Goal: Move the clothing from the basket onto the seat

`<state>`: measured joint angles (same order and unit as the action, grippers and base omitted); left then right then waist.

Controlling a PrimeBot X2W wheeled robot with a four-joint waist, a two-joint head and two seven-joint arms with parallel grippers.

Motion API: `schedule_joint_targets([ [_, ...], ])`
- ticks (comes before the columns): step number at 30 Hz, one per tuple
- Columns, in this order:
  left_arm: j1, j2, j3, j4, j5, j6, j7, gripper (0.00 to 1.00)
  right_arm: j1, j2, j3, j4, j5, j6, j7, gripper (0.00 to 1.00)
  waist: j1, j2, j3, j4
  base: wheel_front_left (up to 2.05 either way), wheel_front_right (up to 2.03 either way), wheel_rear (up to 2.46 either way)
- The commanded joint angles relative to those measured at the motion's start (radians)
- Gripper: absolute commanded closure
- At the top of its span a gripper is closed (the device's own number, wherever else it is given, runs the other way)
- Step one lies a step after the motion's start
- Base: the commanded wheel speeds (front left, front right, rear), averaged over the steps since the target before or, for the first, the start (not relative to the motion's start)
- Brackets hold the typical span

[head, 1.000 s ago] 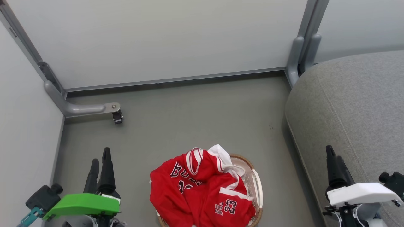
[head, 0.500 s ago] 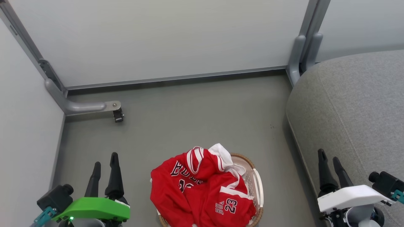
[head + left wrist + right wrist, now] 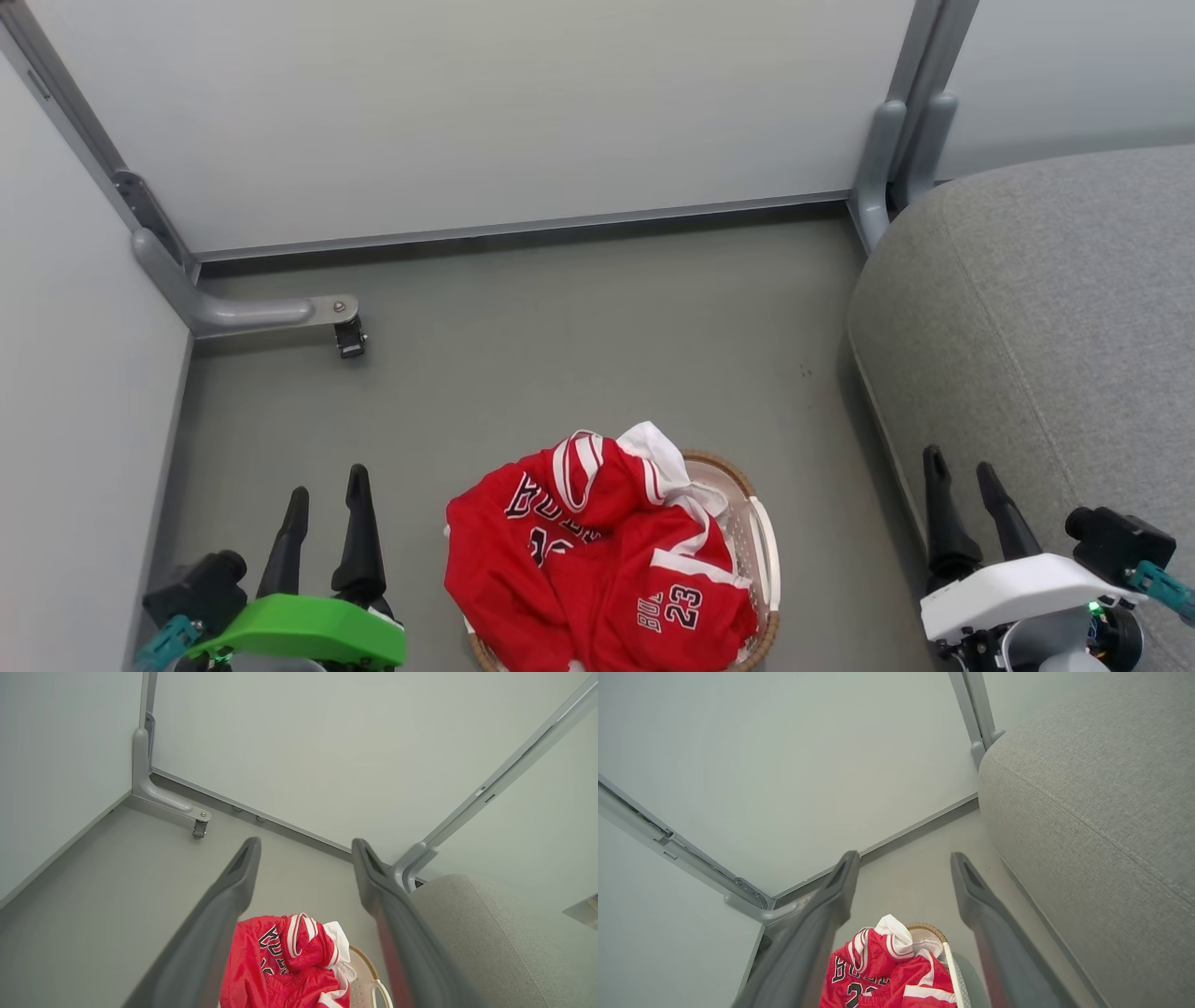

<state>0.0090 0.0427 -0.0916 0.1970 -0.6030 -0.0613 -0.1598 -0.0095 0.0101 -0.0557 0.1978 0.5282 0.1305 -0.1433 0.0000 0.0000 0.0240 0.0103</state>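
Red clothing [image 3: 588,560] with white-striped trim, "BULLS" lettering and a 23 is heaped in the white basket [image 3: 758,546] with a brown woven rim, low in the middle of the head view, spilling over its left side. The grey fabric seat [image 3: 1055,327] fills the right. My left gripper [image 3: 327,485] stands open to the left of the basket, nothing between its fingers. My right gripper [image 3: 962,471] is open at the seat's front edge, right of the basket. The left wrist view shows the clothing [image 3: 285,961] between open fingers [image 3: 224,905]. The right wrist view shows clothing [image 3: 887,970], basket [image 3: 952,970] and seat [image 3: 1087,812].
Pale partition walls close the far side and the left. A grey metal foot with a caster [image 3: 347,338] juts onto the grey floor [image 3: 579,355] at the back left. A grey post [image 3: 882,159] stands in the corner by the seat.
Both grippers have drawn in toward the basket: the left moved right and lower in the picture, the right moved left. The clothing and basket have stayed put.
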Motion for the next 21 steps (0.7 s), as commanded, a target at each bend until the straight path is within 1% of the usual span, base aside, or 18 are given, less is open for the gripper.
schedule_joint_targets([
  [1,0.006,0.007,-0.002,-0.004,0.03,0.006,-0.009,0.0,0.006,-0.009,0.003,-0.004,-0.028,0.0,-0.012,0.0,0.0,0.0,0.0,0.0,0.0,0.0,0.0],
  [21,0.024,0.009,-0.031,0.027,0.176,0.024,-0.055,0.0,0.019,-0.011,0.031,0.019,-0.217,0.0,-0.063,0.0,0.0,0.0,-0.003,0.001,0.0,0.0,0.0],
])
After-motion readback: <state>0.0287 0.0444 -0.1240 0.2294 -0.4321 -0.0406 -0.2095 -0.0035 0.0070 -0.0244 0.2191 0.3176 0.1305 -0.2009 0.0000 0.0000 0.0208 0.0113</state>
